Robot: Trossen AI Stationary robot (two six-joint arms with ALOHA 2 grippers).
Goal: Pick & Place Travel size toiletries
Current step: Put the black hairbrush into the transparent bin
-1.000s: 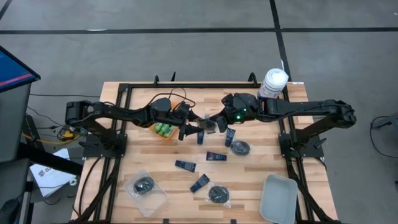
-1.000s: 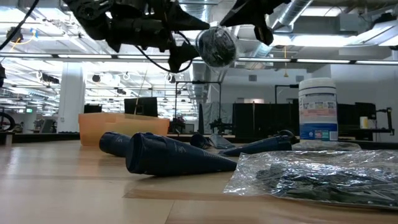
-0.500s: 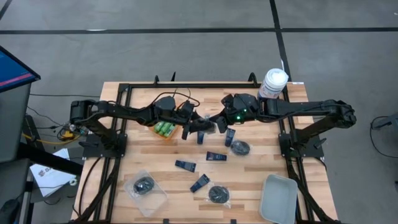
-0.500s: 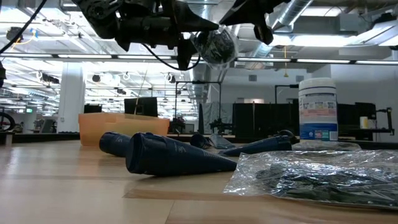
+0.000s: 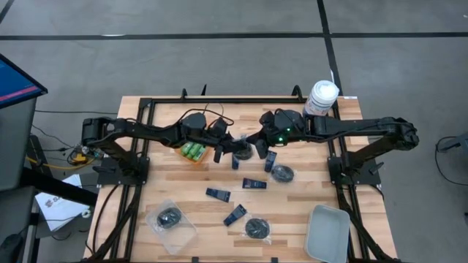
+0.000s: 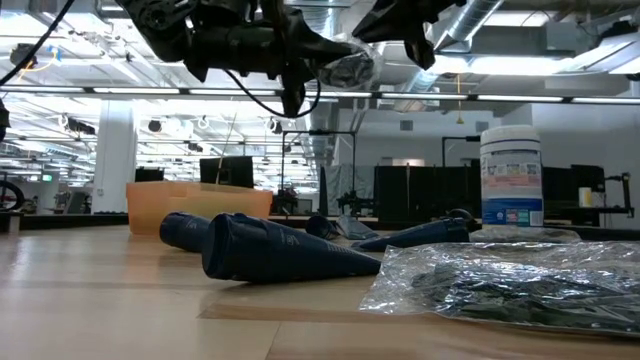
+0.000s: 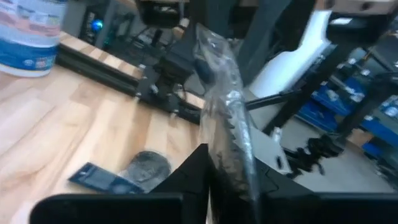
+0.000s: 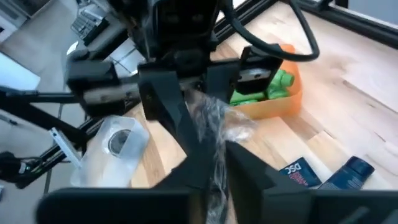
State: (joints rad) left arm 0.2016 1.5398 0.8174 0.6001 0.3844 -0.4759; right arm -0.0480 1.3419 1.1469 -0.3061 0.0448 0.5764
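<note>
A clear packet (image 5: 247,150) with a black round piece hangs in the air over the table's middle, between my two grippers; it also shows in the low view (image 6: 347,70). My left gripper (image 5: 235,150) comes from the table's left and is shut on it. My right gripper (image 5: 257,147) comes from the table's right and is shut on the same packet. More travel size toiletries lie on the table: navy tubes (image 5: 254,183) (image 5: 217,194) and packets with black pieces (image 5: 257,229) (image 5: 281,173). Green bottles sit in an orange bin (image 5: 194,152). My left gripper pinches one edge of the packet (image 7: 233,155) between its two fingers, coming nearly level from the table's left. The packet stands up out of the fingers, clear of the table. My right gripper pinches the packet's other side (image 8: 217,152) between its two fingers, slanting down from the table's right. The crumpled film bunches up just beyond them.
A large white canister (image 5: 322,97) stands at the far right corner. A grey tray (image 5: 327,232) lies at the near right. Another packet (image 5: 170,218) lies at the near left, and a navy tube (image 5: 235,214) in the near middle. Black frame rails run along the table's sides.
My left gripper has shut on the packet that my right gripper holds up. The packet has turned: in the low view it showed its round face, and now it lies flattened and nearly edge-on between the two grippers.
</note>
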